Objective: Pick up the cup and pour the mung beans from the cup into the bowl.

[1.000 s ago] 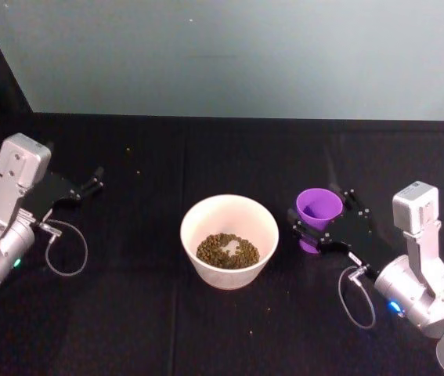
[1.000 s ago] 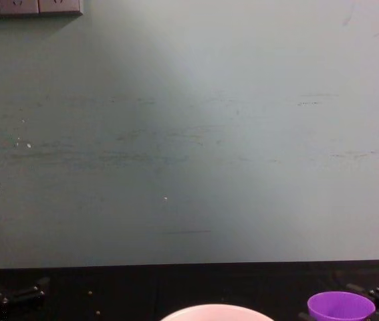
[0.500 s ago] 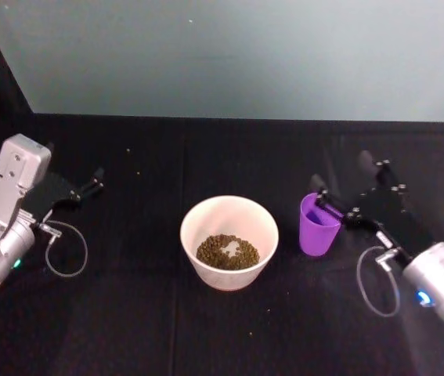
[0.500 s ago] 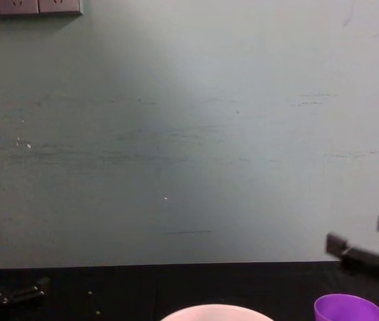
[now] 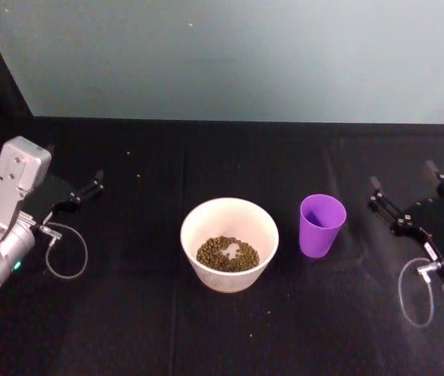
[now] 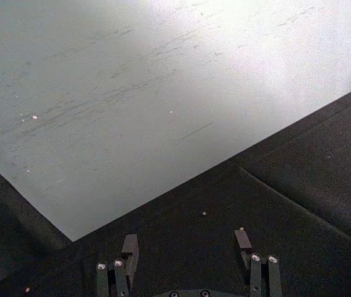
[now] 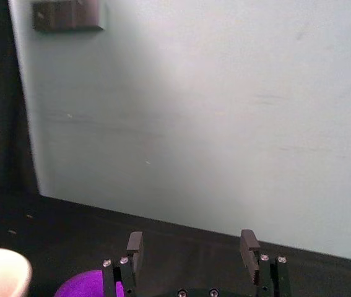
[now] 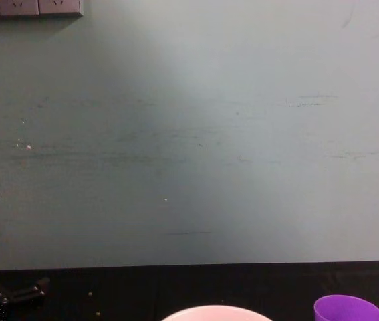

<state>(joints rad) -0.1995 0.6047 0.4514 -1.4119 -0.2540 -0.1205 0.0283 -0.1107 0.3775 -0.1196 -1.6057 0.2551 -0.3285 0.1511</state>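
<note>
Setting: black cloth-covered table (image 5: 206, 329) against a pale grey-green wall (image 8: 189, 134); a few loose beans lie scattered on the cloth.
Cup, handling: the cup (image 5: 321, 225) is judged light, being small, thin plastic and seemingly empty; stiff enough for a firm pinch, but smooth-walled and tapered, so liable to slip downward through the pads. Best held across the upper half of the wall, below the rim, from the side facing the right arm.
Cup, appearance: bright purple, smooth, no handle, narrowing to the base; upright on the cloth, mouth up. No beans can be made out inside.
Cup, position: just to the right of the bowl, apart from it, between the bowl and the right gripper.
Bowl: the bowl (image 5: 229, 243) is wide, round and pale pinkish-white, at mid-table, with a layer of mung beans (image 5: 228, 252) on its floor.
Task state: judged complete or nearly so, since the beans lie in the bowl and the cup stands free.
Right gripper: the right gripper (image 5: 411, 198) sits near the table's right edge, clear of the cup, jaws spread wide and holding nothing.
Left gripper: the left gripper (image 6: 187, 247) is parked at the far left, well apart from the bowl, jaws apart and empty.
</note>
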